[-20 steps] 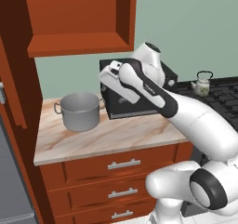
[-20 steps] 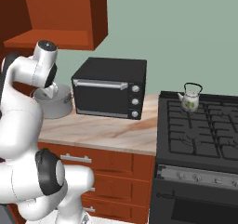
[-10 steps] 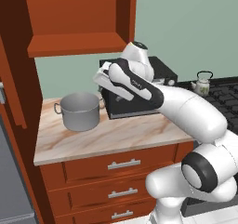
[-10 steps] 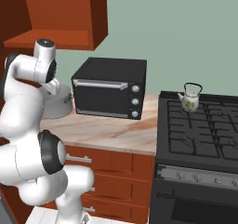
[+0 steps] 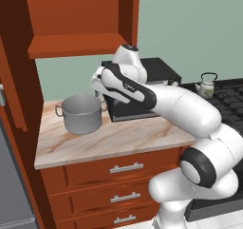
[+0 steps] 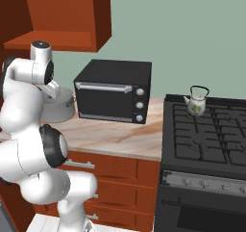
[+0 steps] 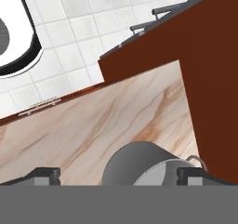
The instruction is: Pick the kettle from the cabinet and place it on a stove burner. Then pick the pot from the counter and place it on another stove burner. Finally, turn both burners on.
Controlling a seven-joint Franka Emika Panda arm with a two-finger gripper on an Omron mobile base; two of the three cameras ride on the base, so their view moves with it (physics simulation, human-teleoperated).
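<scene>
Kettle's parked on the stove, now it's the pot's turn

Hand point(image 7: 119, 174) hangs wide apart above the pot point(image 5: 82, 115) on the worktop point(image 5: 114, 140); kettle point(image 6: 196, 103) sits on a back burner. Off-centre descent could clip the rim.

The kettle point(image 6: 196, 102), small and cream-white with a green leaf print and a thin black arched handle, is standing upright on a rear stove burner point(image 6: 194, 116) of the black range. The pot point(image 5: 82, 114) (wide, grey brushed metal, lidless, loop handles at its sides) is sitting upright on the marbled surface point(image 5: 109, 140), below the open reddish-brown cabinet point(image 5: 76, 19).
</scene>
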